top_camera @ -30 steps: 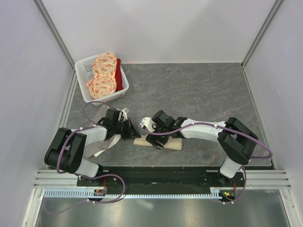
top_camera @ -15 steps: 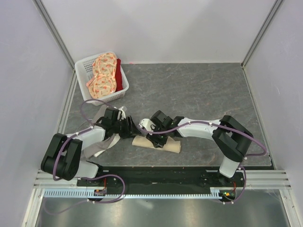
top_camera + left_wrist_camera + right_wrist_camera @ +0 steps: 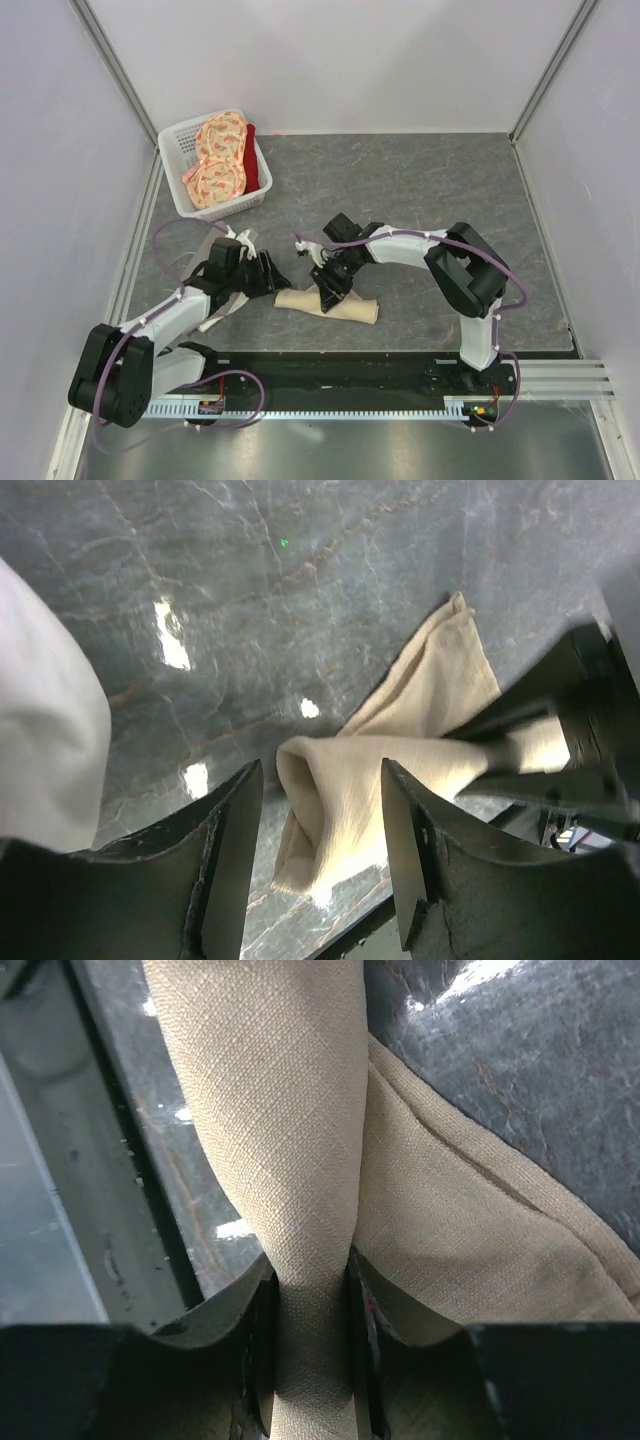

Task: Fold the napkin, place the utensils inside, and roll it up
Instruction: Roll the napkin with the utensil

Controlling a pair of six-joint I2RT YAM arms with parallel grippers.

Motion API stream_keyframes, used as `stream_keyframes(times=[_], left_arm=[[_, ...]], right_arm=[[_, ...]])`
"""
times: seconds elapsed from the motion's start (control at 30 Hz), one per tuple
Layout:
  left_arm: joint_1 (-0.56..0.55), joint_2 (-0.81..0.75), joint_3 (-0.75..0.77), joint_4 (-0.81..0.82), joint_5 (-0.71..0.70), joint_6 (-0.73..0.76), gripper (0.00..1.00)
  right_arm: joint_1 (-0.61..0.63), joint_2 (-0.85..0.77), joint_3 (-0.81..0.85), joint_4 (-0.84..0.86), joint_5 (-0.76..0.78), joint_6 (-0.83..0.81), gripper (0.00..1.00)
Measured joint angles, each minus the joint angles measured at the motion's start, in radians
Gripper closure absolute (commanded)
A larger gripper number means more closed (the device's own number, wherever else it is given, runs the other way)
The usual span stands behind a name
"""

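The right hand (image 3: 331, 288) pinches the rolled beige cloth napkin (image 3: 300, 1110) — its middle hidden. The left hand (image 3: 320, 780) gapes open.

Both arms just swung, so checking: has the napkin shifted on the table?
Yes, slightly: the napkin has crept left, toward the side of the basket, still pinched by the right gripper.

Bright even overhead light, glare spots on table (image 3: 172, 635), soft shadows, blurred foreground edges
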Motion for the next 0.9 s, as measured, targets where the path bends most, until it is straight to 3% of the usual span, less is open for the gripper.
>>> stream_keyframes(times=[0.2, 0.57, 0.73, 0.9], left_arm=[[0.000, -0.069, -0.051, 0.056, 0.026, 0.000, 0.42], [-0.001, -0.040, -0.097, 0.151, 0.100, -0.002, 0.48], [-0.001, 0.005, -0.098, 0.209, 0.138, -0.010, 0.63], [-0.001, 0.043, -0.098, 0.246, 0.157, -0.016, 0.86]], right_arm=[[-0.056, 0.089, 0.064, -0.072, -0.142, 0.007, 0.63], [-0.110, 0.186, 0.098, -0.136, -0.307, 0.039, 0.61], [-0.120, 0.206, 0.110, -0.150, -0.340, 0.046, 0.59], [-0.126, 0.211, 0.114, -0.156, -0.348, 0.053, 0.53]])
